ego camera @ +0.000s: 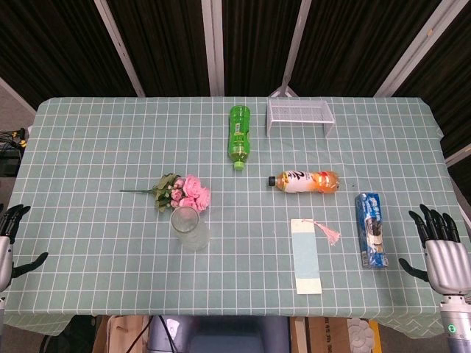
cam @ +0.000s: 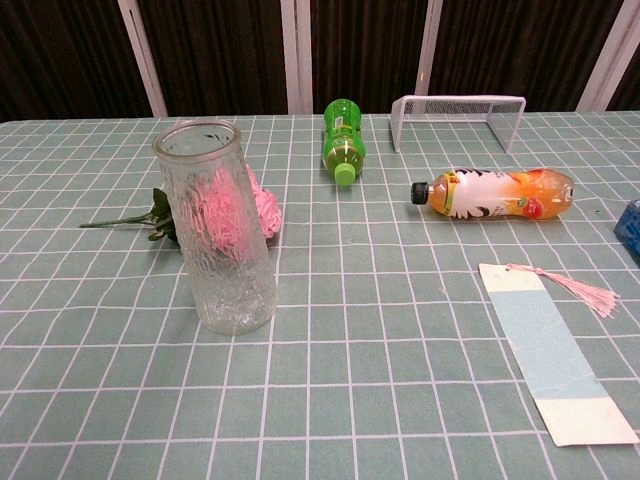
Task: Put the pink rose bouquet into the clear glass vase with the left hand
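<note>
The pink rose bouquet (ego camera: 184, 192) lies on its side on the green checked tablecloth, stem pointing left; in the chest view the bouquet (cam: 262, 208) is partly hidden behind the vase. The clear glass vase (ego camera: 188, 227) stands upright just in front of the roses, and the vase (cam: 216, 229) is empty. My left hand (ego camera: 9, 240) hovers at the table's left edge, fingers apart, holding nothing, far from the bouquet. My right hand (ego camera: 441, 248) is at the right edge, fingers spread and empty.
A green bottle (ego camera: 239, 135) lies at the back centre beside a white wire rack (ego camera: 299, 115). An orange drink bottle (ego camera: 305, 181) lies right of centre. A light blue bookmark with pink tassel (ego camera: 307, 253) and a blue cookie pack (ego camera: 372, 229) lie toward the right.
</note>
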Controlling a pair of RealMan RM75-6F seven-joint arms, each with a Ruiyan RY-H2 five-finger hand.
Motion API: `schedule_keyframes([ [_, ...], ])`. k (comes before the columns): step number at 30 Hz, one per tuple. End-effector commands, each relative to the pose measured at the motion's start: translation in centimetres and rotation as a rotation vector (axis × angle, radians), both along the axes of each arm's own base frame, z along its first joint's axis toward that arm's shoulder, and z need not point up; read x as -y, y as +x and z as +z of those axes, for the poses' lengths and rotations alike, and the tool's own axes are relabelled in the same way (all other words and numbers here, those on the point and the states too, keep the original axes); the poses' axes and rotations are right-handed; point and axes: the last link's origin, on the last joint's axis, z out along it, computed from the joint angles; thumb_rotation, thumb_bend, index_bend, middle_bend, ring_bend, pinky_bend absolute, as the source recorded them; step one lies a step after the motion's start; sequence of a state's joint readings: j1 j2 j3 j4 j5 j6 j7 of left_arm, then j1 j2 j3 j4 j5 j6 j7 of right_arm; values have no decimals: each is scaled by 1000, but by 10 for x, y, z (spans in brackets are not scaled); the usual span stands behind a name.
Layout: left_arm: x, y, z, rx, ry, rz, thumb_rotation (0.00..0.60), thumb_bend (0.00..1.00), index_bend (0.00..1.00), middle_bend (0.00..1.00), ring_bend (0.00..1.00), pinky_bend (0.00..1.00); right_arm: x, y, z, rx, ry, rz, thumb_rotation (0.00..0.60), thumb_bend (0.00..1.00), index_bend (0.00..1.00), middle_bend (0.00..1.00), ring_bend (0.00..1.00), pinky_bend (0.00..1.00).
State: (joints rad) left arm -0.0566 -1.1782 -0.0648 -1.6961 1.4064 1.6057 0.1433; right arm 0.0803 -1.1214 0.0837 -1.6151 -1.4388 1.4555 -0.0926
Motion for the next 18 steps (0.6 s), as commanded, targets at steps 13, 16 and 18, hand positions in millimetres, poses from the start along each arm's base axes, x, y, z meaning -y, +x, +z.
schedule_keyframes([
  [13, 0, 1, -1, -4, -8, 8, 600, 169, 155, 109, 0, 37, -2, 5, -3, 11, 17, 9, 600, 189, 87, 36, 0, 0],
  [16, 0, 0, -2, -9, -19, 13, 600, 169, 151, 109, 0, 37, -3, 6, -5, 10, 27, 11, 600, 189, 87, 36, 0, 0],
  [18, 0, 0, -2, -7, -32, 10, 600, 169, 144, 109, 0, 37, -4, 7, -5, 16, 26, 11, 600, 189, 88, 36, 0, 0],
])
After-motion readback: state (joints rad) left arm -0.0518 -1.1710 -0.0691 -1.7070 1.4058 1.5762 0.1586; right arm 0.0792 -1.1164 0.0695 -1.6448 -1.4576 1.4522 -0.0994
